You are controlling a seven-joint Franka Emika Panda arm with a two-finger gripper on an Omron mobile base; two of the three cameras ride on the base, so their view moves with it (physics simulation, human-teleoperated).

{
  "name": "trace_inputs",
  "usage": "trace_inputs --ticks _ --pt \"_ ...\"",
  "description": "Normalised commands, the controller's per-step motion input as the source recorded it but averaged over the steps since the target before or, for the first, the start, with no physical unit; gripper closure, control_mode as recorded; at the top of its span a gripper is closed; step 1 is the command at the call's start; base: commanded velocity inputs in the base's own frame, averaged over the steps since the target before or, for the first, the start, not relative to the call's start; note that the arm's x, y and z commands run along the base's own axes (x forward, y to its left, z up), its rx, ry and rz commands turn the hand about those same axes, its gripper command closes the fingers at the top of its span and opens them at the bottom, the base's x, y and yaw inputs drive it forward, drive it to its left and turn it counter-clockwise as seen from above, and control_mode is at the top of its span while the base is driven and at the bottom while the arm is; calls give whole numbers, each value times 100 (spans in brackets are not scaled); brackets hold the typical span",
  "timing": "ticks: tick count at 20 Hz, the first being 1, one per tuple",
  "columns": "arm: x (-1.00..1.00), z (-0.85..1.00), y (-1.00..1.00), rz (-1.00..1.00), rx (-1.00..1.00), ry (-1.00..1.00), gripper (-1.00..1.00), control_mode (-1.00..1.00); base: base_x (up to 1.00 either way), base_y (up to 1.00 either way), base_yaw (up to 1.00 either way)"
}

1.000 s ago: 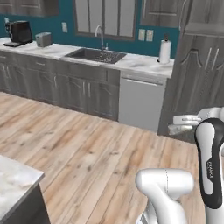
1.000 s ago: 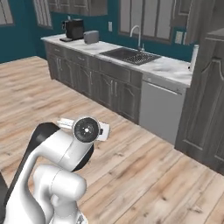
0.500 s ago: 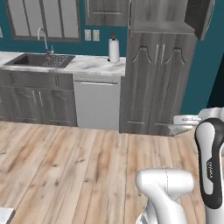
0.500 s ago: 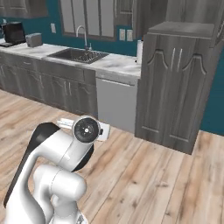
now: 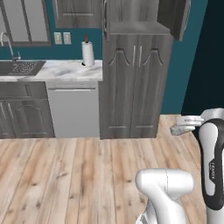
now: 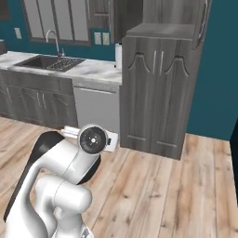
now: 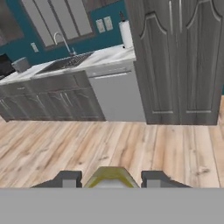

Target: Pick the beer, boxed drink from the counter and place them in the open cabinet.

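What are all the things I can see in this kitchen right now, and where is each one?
Tall cabinet unit: one, dark grey wood grain, centre, two arched lower doors shut.
Open cabinet: one, dark grey, upper compartment of that unit, door swung out to the right.
Paper-towel roll: one, white, on the marble worktop beside the tall unit.
Marble worktop: one, white-grey, left of the tall unit.
Sink: one, dark, with silver tap, set in the worktop.
Dishwasher: one, pale grey, under the worktop.
Floor: light wood planks.
Boxed drink: one, yellow top showing, between the fingers.
Fingers: two, dark, either side of the carton.
Arm: one, white with dark joints.
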Motion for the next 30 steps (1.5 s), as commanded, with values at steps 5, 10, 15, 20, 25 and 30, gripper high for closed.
trace_inputs --ticks 5,10,15,20,25,30 --pt "0 0 0 0 0 0 100 100 86 23 -17" --pt "0 0 0 0 0 0 100 100 86 20 -14" --pt "0 0 0 0 0 0 100 100 80 12 -13" --pt "0 0 0 0 0 0 100 100 59 22 -12" --pt "0 0 0 0 0 0 100 100 65 21 -8" --pt "0 0 0 0 0 0 100 100 72 22 -7"
